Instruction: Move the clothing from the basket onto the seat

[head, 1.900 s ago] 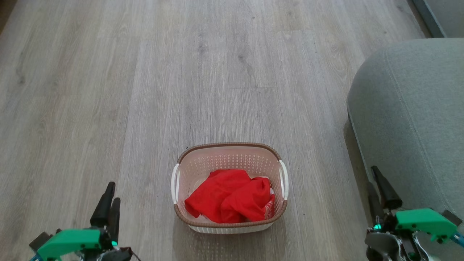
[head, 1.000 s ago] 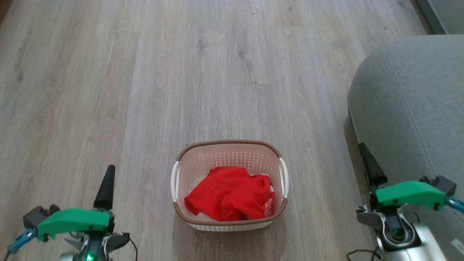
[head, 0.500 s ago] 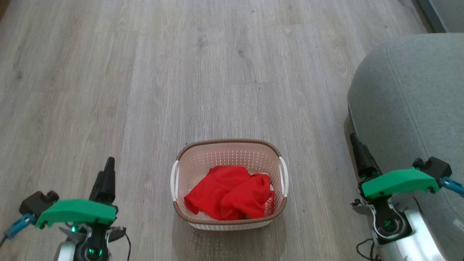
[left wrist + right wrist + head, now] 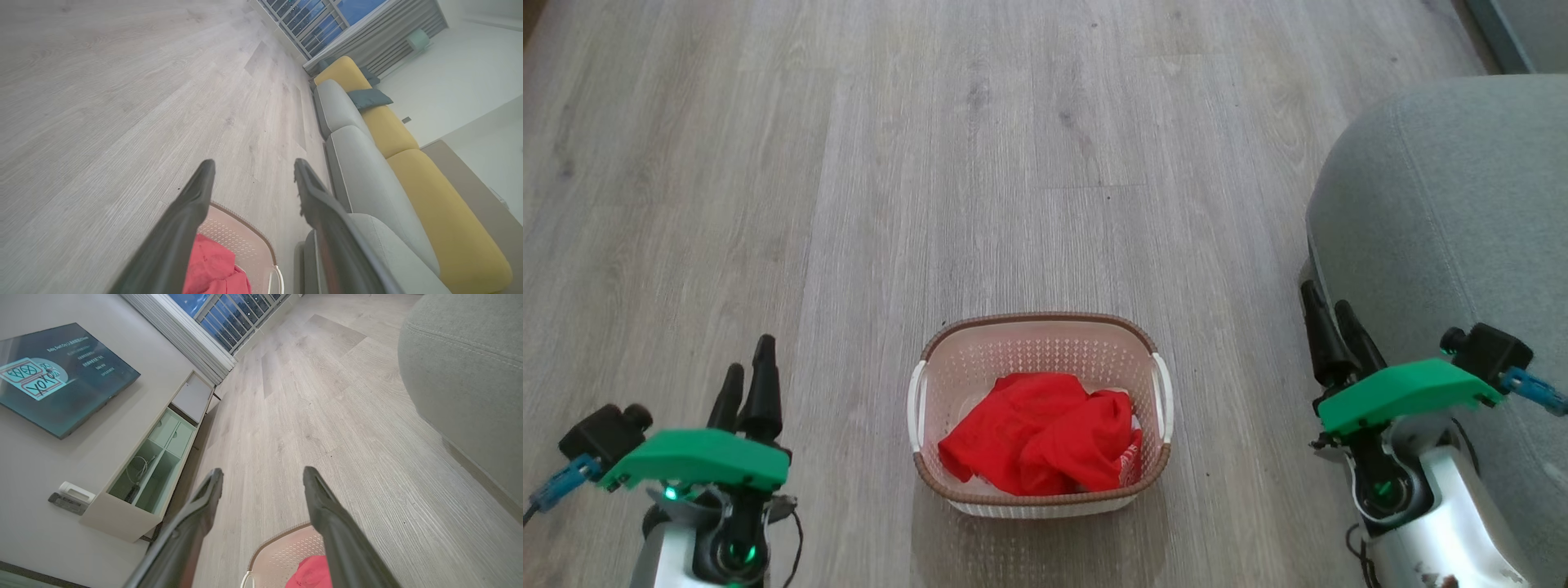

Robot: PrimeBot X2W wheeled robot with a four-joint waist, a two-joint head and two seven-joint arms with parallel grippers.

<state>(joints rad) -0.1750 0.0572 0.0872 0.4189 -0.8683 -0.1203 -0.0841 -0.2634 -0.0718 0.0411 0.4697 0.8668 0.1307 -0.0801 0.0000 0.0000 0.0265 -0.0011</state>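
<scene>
The cream basket (image 4: 1041, 335) with its brown rim stands on the wood floor at the lower middle of the head view. Bright red clothing (image 4: 1037, 437) lies crumpled inside it, with a white-edged printed bit at its right side. The grey-green seat (image 4: 1445, 237) rises at the right edge. My left gripper (image 4: 747, 363) is open, left of the basket and apart from it. My right gripper (image 4: 1327, 306) is open too, between basket and seat. The left wrist view shows the basket (image 4: 245, 241), the clothing (image 4: 212, 265) and the left gripper (image 4: 253, 169). The right wrist view shows the right gripper (image 4: 262, 477) and the basket (image 4: 286, 549).
Grey wood floor (image 4: 931, 163) stretches ahead of the basket. A long grey and yellow sofa (image 4: 388, 134) runs along the wall in the left wrist view. A low cabinet (image 4: 151, 465) and a wall screen (image 4: 57, 371) stand on the other side in the right wrist view.
Both arms have risen and moved forward in the head view, and both grippers' fingers now stand apart. The basket and clothing have not moved.
</scene>
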